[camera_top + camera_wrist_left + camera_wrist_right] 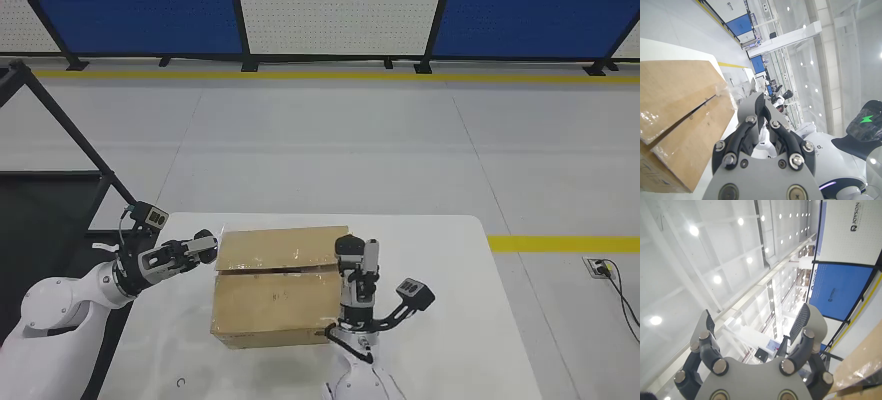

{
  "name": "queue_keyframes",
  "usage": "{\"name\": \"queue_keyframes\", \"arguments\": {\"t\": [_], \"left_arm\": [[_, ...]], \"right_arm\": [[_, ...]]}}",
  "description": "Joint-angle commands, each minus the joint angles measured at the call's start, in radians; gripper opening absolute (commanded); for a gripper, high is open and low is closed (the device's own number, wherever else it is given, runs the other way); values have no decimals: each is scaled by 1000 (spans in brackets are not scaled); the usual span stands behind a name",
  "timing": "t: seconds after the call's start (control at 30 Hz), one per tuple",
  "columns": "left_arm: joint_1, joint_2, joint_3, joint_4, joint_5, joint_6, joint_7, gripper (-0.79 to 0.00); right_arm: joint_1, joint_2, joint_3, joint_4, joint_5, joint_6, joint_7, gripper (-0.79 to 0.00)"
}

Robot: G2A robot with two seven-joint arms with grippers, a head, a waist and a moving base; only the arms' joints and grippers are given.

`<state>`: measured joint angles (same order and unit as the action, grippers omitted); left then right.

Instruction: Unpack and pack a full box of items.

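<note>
Because the left end effector (762,98) has its jaws pressed together on what looks like the loose end of the clear tape (728,93) coming off the box (275,290), the main risk is that the thin film slips from the pads or tears partway. That would leave the seam (687,115) between the top flaps sealed. A pull directed sideways rather than along the seam could also drag the whole box across the counter (450,300), since nothing pins it down. The right end effector (755,317) is spread wide and holds nothing. It points upward, away from the cardboard, so as it stands it offers no bracing. The box sits closed near the middle of the counter, between the two arms. Its far left corner lies just beside the left end effector's tips and is joined to them by the crinkled tape, while its right side is close against the right end effector, near the far corner.
</note>
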<state>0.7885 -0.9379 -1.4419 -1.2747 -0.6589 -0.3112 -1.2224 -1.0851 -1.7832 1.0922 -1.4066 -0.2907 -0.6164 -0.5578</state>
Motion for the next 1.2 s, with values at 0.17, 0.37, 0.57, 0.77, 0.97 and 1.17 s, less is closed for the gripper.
{"name": "queue_keyframes", "arguments": {"t": [0.17, 0.37, 0.57, 0.77, 0.97, 1.17], "left_arm": [[3, 0, 1, -3, 0, 2, 5, -785], [37, 0, -4, -71, -14, 25, 50, -785], [49, 0, -10, -92, -43, 43, 45, -785], [64, 1, -21, -109, -75, 48, 36, -785], [86, 2, -35, -137, -114, 56, 25, -785], [112, 3, -54, -170, -142, 58, 26, -785]], "right_arm": [[-7, 1, 5, 3, -10, 26, 7, 0], [38, -8, 6, 47, -108, 281, -19, 0], [69, -17, 2, 60, -90, 450, 40, 0], [48, -18, 8, 17, -46, 513, 119, 0], [29, -17, 22, -23, -22, 512, 129, 0], [20, -17, 26, -32, -9, 510, 142, 0]]}}
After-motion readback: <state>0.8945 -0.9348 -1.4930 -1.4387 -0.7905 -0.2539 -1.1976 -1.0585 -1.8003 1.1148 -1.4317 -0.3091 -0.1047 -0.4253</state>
